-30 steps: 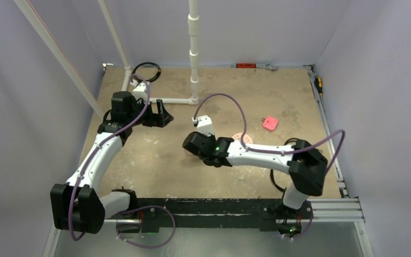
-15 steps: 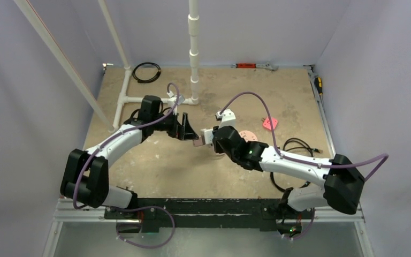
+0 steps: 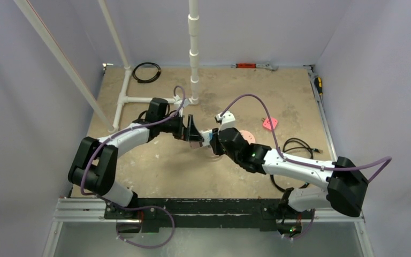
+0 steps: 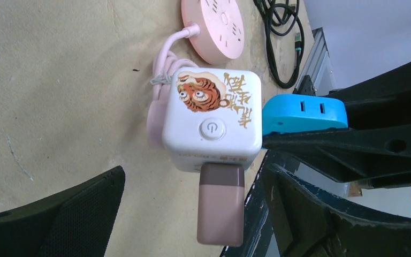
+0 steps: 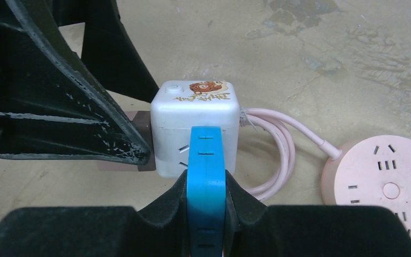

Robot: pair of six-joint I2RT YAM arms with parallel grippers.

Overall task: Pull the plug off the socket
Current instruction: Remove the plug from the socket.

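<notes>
Right tool (image 5: pixel 206 188) clamps the blue plug (image 5: pixel 206 155) seated in the cube socket (image 5: pixel 192 115); left tool (image 4: pixel 191 174) gapes wide around the brown plug (image 4: pixel 220 206).

Operator: Where does the socket cube (image 4: pixel 212 120) sit?

Manual: You will find it held above the bench (image 3: pixel 155 166), near the middle, between the left pincer (image 3: pixel 193 133) and the right pincer (image 3: pixel 212 138).

Operator: And the plugs?

Manual: The flat plug (image 5: pixel 207 171) enters the face toward the right pincer, between its fingers. The block plug (image 4: pixel 221 203) projects from an adjacent face, between the left pincer's fingers. The round socket disc (image 5: pixel 385 187) lies right of the cube, joined by a cord (image 5: pixel 278 155).
</notes>
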